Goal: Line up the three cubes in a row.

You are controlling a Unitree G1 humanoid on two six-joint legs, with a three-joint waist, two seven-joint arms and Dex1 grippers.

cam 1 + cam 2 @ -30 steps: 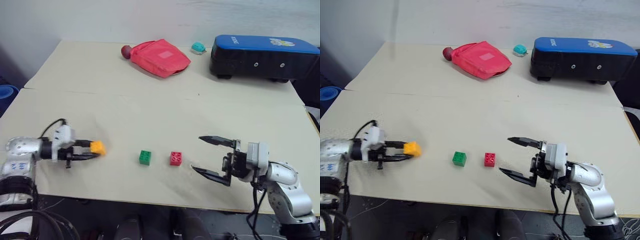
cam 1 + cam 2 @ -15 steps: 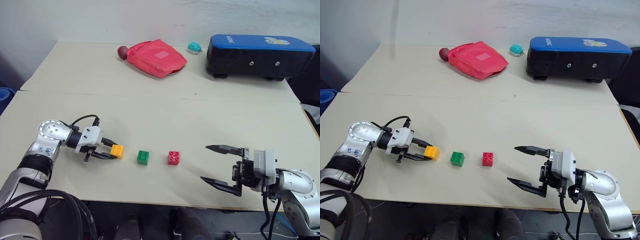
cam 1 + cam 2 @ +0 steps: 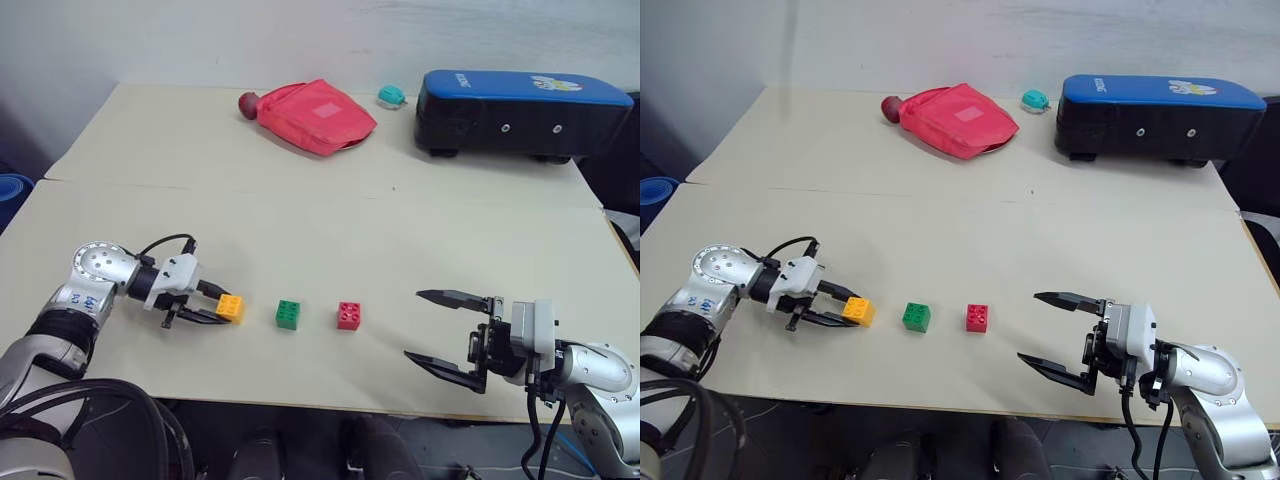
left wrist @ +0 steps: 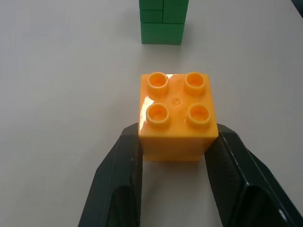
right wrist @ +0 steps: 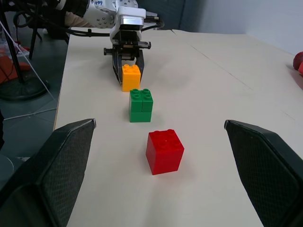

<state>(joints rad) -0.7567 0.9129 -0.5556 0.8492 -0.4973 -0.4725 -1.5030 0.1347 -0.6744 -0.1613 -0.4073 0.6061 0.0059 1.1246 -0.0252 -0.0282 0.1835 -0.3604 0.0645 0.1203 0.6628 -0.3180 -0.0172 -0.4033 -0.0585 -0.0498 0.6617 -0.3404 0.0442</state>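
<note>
3 studded blocks near the table's front edge, my left claw on 1.

My left gripper (image 3: 222, 305) pinches the orange block (image 3: 231, 307) by its sides, resting on the table (image 3: 300, 220); green block (image 3: 289, 314) lies just at its 3 o'clock, red block (image 3: 349, 315) beyond; my right gripper (image 3: 437, 327) stands spread wide, apart at the red block's 3 o'clock.

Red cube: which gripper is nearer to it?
Right. The open right gripper sits just beyond the red cube; the left gripper, holding the orange cube, is past the green cube.
</note>
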